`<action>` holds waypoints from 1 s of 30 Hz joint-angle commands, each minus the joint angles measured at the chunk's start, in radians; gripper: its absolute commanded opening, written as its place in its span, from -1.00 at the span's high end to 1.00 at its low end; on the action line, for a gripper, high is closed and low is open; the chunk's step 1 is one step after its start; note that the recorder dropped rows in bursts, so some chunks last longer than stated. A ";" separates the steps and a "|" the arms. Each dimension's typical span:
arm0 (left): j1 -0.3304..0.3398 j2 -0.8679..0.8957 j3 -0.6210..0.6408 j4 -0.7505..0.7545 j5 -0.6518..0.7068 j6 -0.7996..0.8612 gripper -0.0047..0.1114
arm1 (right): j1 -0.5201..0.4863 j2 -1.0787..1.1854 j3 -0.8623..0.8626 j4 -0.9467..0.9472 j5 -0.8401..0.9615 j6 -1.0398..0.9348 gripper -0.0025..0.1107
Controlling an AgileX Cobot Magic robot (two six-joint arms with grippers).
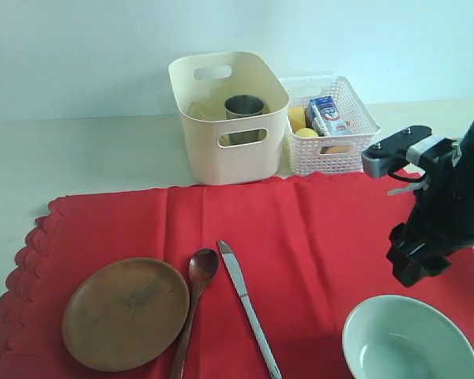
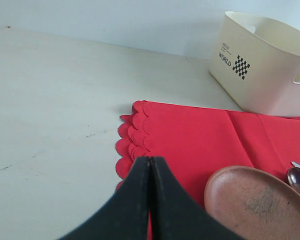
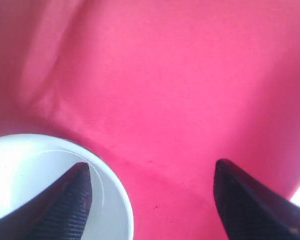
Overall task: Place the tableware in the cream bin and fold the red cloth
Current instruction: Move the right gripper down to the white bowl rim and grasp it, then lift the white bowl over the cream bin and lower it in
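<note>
Cup [image 1: 244, 106] in bin [image 1: 221, 158], plate [image 1: 125, 313], spoon [image 1: 201, 268], knife [image 1: 245, 304], bowl [image 1: 411, 343] on red cloth [image 1: 316, 237]

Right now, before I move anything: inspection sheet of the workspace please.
Surface: pale table; red cloth spread flat on it, not folded.
Job's things: cream bin behind the cloth, steel cup inside. Wooden plate, wooden spoon, table knife and bowl lie on the cloth.
Clutter: lattice basket beside the bin, holding a milk carton and yellow food.
Grippers: left gripper shut, empty, above the cloth's scalloped edge. Right gripper open, empty, one finger over the bowl's rim.
Cables: short cable loop at the right wrist; none on the table.
Surroundings: plain wall; nothing else seen.
</note>
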 commanded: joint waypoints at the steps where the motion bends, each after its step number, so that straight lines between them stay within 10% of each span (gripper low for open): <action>1: 0.001 -0.004 0.003 -0.002 -0.006 -0.001 0.92 | -0.006 -0.003 0.040 -0.042 -0.085 0.003 -0.19; 20: 0.001 -0.004 0.003 -0.002 -0.006 -0.001 0.92 | -0.006 0.172 0.059 0.127 -0.084 -0.241 -0.04; 27: 0.001 -0.004 0.003 -0.002 -0.006 -0.001 0.92 | -0.004 0.196 0.031 0.127 -0.064 -0.239 0.95; 30: 0.001 -0.004 0.003 -0.002 -0.006 -0.001 0.92 | -0.004 0.184 -0.035 0.149 0.006 -0.234 0.96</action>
